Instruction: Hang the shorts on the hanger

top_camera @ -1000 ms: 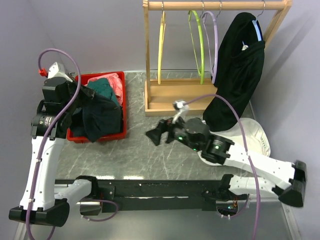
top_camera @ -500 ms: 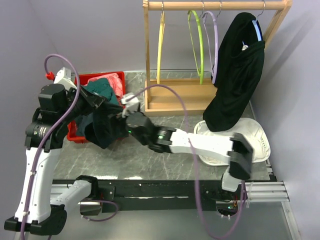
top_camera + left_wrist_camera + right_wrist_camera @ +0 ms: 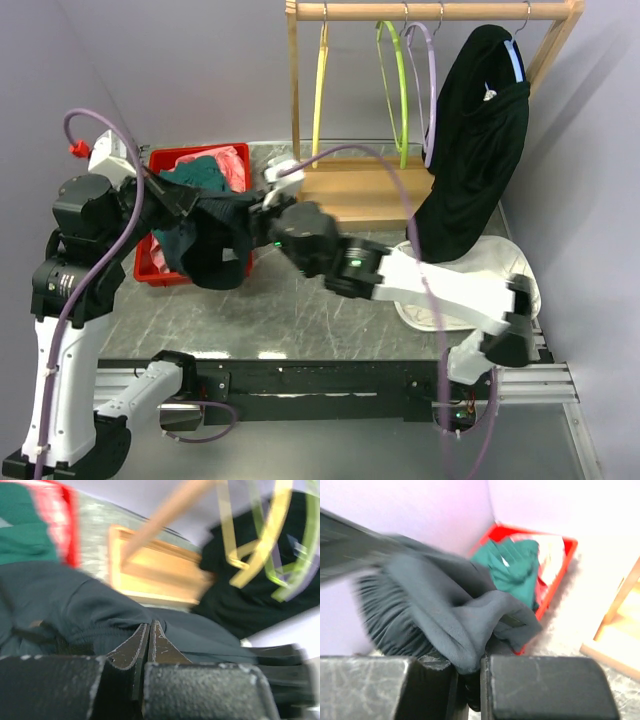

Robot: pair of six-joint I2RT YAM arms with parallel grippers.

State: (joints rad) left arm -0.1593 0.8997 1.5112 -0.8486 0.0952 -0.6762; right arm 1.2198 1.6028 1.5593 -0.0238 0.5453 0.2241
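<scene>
The dark navy shorts (image 3: 215, 255) hang in the air over the red bin's right edge, stretched between both grippers. My left gripper (image 3: 190, 203) is shut on their upper left part; in the left wrist view its fingertips (image 3: 148, 626) meet with the fabric (image 3: 75, 605) bunched at them. My right gripper (image 3: 255, 213) is shut on the shorts' right side, and in the right wrist view a fold of cloth (image 3: 445, 610) is pinched between its jaws (image 3: 470, 672). The lilac hanger (image 3: 431, 90) hangs on the rack rod at the back, apart from both grippers.
The red bin (image 3: 150, 272) holds a teal garment (image 3: 212, 172) and pink cloth. The wooden rack (image 3: 350, 200) stands behind, with a yellow hanger (image 3: 320, 90), a lime-green hanger (image 3: 395, 80) and a long black garment (image 3: 475, 150). A white object (image 3: 510, 270) lies at the right.
My right arm swung left from mid-table to the shorts and its jaws closed on the fabric. My left gripper raised the shorts up from the bin.
</scene>
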